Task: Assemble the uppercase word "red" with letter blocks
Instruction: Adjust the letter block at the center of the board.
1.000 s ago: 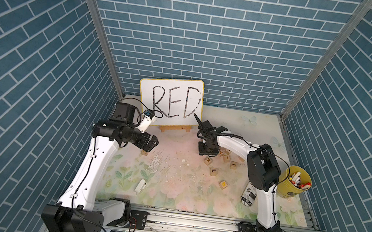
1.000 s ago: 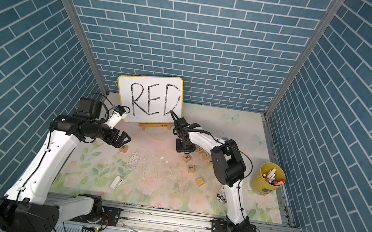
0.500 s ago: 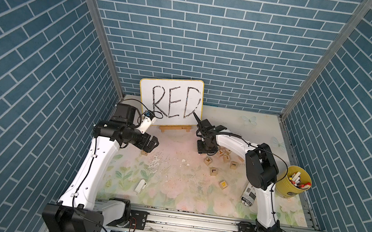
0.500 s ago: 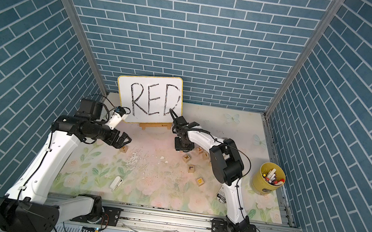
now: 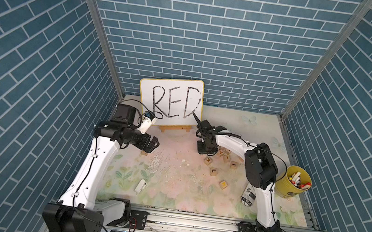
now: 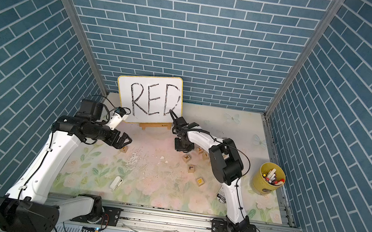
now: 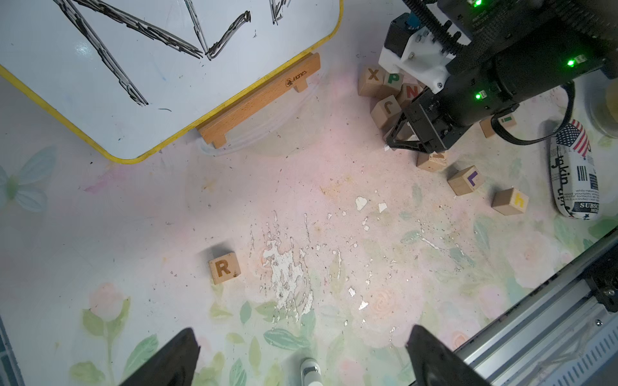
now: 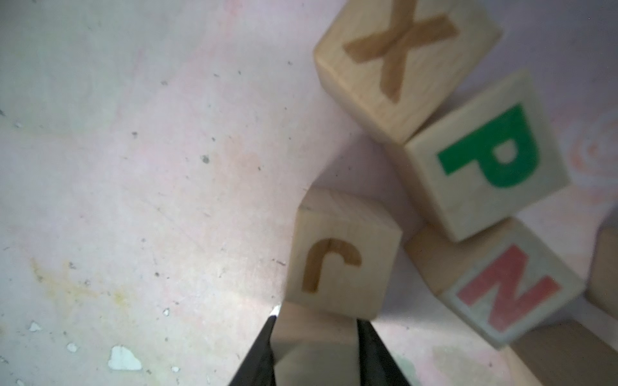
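One of three placed: R block point(image 7: 223, 267) face up on counter point(image 7: 100, 217), alone, well apart from pile point(image 7: 388, 90).
Remaining: E and D, neither made out among the blocks.
Right end effector point(image 8: 317, 320): closed on pinched block point(image 8: 314, 349) at pile edge, letter hidden.
Left end effector point(image 5: 152, 143): wide open, empty, above R block.
Yellow cup point(image 5: 290, 192): markers point(image 5: 298, 180) inside, near right arm.

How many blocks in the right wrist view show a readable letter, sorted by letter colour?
Brown letters: 2, the X block and the J block
Green letters: 1, the P block
Red letters: 1, the N block
Total: 4
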### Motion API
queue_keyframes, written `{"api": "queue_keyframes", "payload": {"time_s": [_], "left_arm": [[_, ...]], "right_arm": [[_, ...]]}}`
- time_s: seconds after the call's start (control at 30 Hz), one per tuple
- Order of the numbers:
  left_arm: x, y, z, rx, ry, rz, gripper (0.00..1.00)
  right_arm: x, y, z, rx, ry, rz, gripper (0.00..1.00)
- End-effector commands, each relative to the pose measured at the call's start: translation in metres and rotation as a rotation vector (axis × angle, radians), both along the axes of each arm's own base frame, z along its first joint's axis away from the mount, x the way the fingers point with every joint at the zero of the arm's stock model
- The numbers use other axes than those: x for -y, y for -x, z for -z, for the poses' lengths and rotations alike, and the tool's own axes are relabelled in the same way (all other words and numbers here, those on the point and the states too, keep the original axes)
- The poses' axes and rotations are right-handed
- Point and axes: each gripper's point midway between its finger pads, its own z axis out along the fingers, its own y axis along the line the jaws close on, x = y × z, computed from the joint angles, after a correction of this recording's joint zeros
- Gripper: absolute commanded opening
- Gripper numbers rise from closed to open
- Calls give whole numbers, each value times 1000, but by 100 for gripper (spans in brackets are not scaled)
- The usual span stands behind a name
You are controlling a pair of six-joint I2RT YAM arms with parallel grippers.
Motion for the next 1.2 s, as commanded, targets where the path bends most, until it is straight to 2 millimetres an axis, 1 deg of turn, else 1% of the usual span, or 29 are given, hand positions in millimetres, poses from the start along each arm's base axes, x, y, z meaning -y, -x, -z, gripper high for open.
{"api": "queue_keyframes", "payload": {"time_s": [0.0, 0.1, 0.23, 0.3, 0.37, 0.5, 0.6, 0.7, 0.9, 1.07, 1.17], "left_arm": [[4, 2, 0, -5, 15, 5, 99], [5, 2, 0, -9, 23, 5, 99], [5, 2, 1, -9, 25, 4, 99], [5, 2, 0, -6, 23, 5, 99], [4, 2, 0, -7, 20, 7, 99], [5, 1, 0, -7, 21, 8, 99], [5, 0, 0, -7, 26, 8, 99], [5, 1, 0, -3, 26, 9, 99], [5, 6, 0, -1, 21, 13, 99], [5, 7, -1, -1, 23, 16, 99], [5, 7, -1, 1, 23, 17, 99]], "right_arm": [[-4, 7, -10, -17, -54, -8, 37], [-10, 11, -11, -36, -100, -14, 39], [-4, 11, -12, -23, -77, -6, 48], [-3, 11, -18, -8, -89, -7, 52], [2, 6, -28, 38, -78, 3, 54], [6, 3, -46, 91, -74, 2, 55], [3, 4, -50, 78, -70, -23, 54], [2, 6, -45, 61, -44, -37, 53], [6, 9, -33, 32, 5, -25, 52], [3, 13, -22, 8, 19, -35, 50], [1, 13, -20, 9, 23, -37, 50]]}}
